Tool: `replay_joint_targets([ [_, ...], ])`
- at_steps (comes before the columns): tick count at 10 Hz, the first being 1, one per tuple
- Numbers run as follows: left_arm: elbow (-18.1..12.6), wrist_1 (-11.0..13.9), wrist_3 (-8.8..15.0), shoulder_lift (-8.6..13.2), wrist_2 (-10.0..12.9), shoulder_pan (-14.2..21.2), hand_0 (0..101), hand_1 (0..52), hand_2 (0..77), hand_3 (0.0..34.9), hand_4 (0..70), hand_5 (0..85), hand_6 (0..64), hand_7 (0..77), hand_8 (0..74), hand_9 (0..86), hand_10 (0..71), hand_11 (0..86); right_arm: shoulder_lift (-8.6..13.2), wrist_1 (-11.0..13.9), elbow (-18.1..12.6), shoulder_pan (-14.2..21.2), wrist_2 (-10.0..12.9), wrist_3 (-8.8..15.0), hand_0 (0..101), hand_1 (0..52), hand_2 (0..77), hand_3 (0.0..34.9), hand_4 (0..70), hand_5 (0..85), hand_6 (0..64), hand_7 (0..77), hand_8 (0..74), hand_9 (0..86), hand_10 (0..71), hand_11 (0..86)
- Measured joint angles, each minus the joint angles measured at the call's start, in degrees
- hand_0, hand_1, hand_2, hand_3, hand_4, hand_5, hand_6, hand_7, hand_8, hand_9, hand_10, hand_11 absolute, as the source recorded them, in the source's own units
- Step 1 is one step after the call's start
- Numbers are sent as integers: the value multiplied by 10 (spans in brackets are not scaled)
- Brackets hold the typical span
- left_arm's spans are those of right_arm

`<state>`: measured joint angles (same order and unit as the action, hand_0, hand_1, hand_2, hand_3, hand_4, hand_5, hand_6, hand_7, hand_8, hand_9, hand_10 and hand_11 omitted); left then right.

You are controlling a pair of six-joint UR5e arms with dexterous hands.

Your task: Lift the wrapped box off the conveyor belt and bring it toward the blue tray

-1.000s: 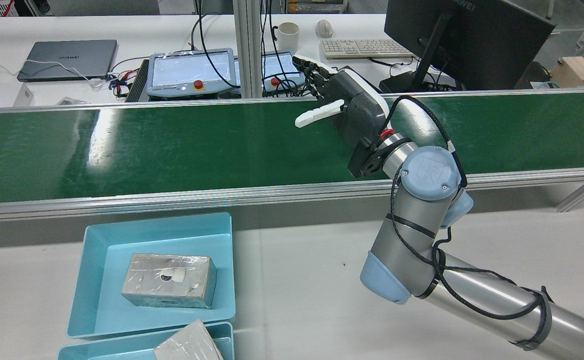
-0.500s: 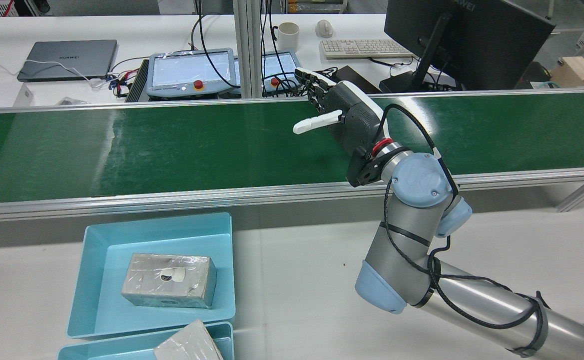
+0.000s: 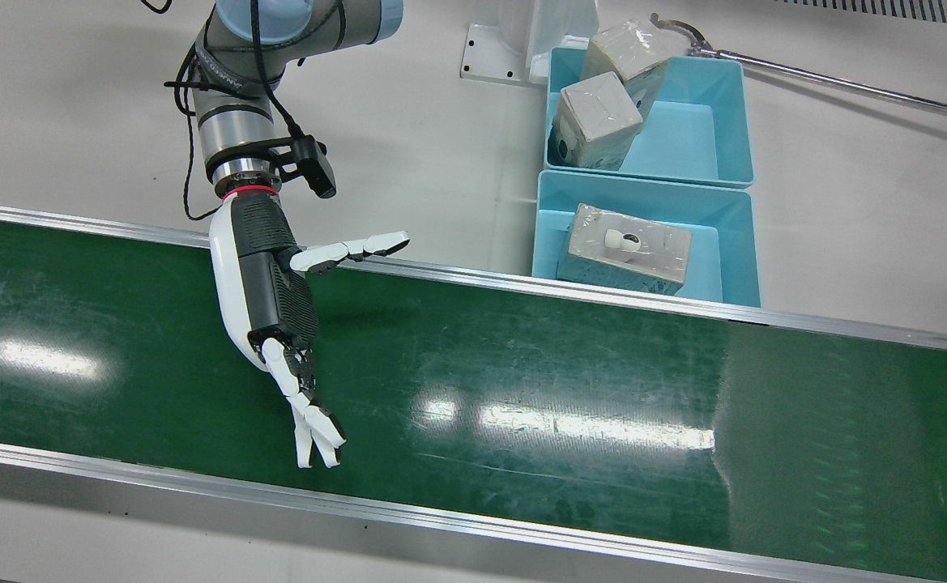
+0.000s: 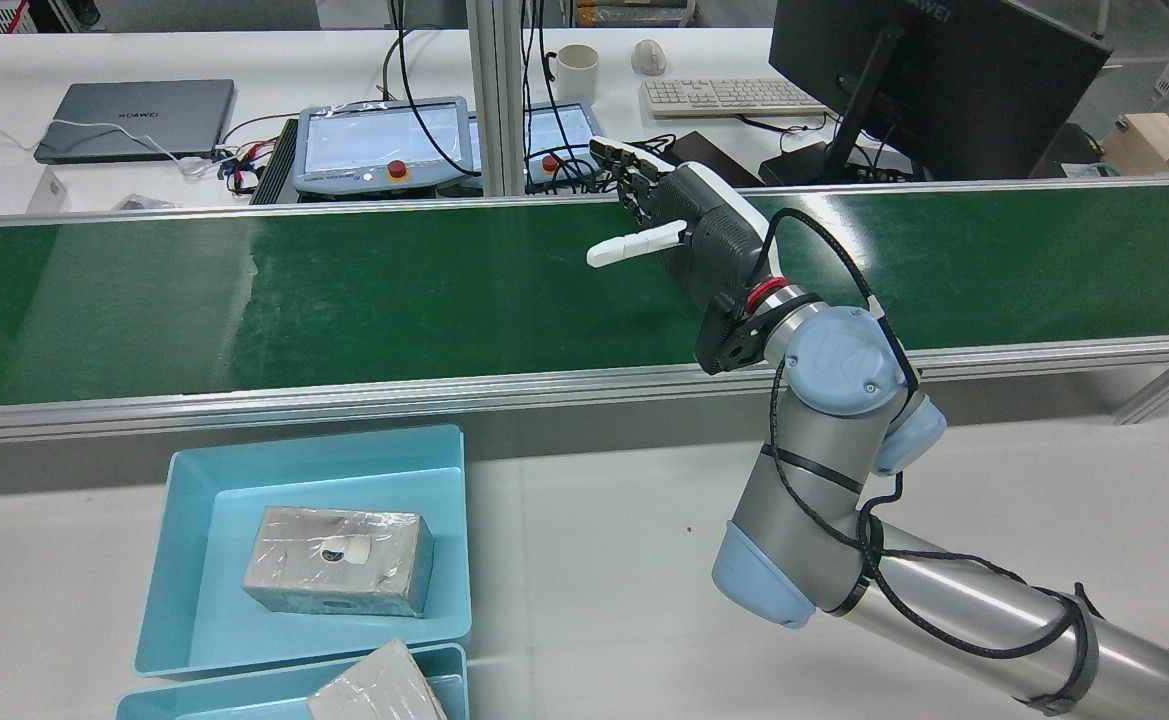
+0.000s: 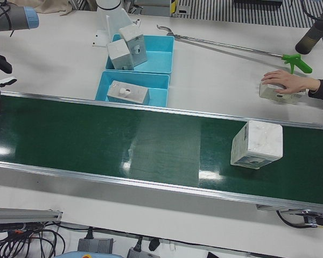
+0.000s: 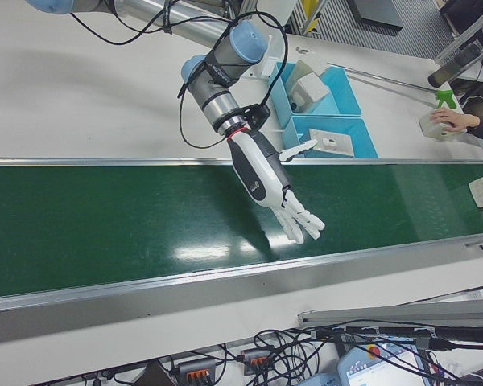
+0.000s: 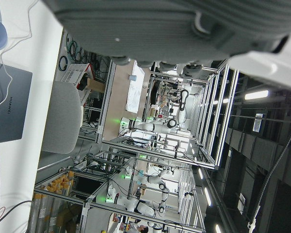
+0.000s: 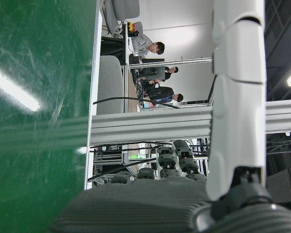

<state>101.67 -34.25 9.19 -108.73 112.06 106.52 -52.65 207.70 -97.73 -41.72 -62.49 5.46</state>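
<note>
Right hand (image 3: 266,283) hangs over the green conveyor belt (image 3: 522,389) with its fingers (image 3: 311,425) stretched out flat and the thumb splayed to the side, holding nothing. The fingers reach toward the operators' edge of the belt.

No box shows near it in the front or rear views. The wrapped box (image 5: 257,144) shows whole only in the left-front view, where it stands on the belt far along toward the robot's left end, well apart from the hand. It looks roughly cube-shaped, so no long axis stands out, and it sits slightly turned against the belt's edges.

Between hand and box, beside the belt on the robot's side, stands the blue tray (image 3: 732,243), with one wrapped box already in it and a second tray with two more behind it. A person's hand (image 5: 282,81) rests on another box on the table past the belt.

The left hand's camera points off into the room and tells nothing about its fingers. No other view shows that hand. My judgement: the box must come down the belt to the waiting open palm, or the arm must reach leftward to meet it.
</note>
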Motion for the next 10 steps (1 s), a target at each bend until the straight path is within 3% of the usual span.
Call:
replay_joint_targets([
  [10,0,0,0,0,0,0,0,0,11,0,0,11,5,5,5,5,5,5,-2,-3,2,1,9,1,485,147,44,0,76,142,27,16,0,11,0,16],
])
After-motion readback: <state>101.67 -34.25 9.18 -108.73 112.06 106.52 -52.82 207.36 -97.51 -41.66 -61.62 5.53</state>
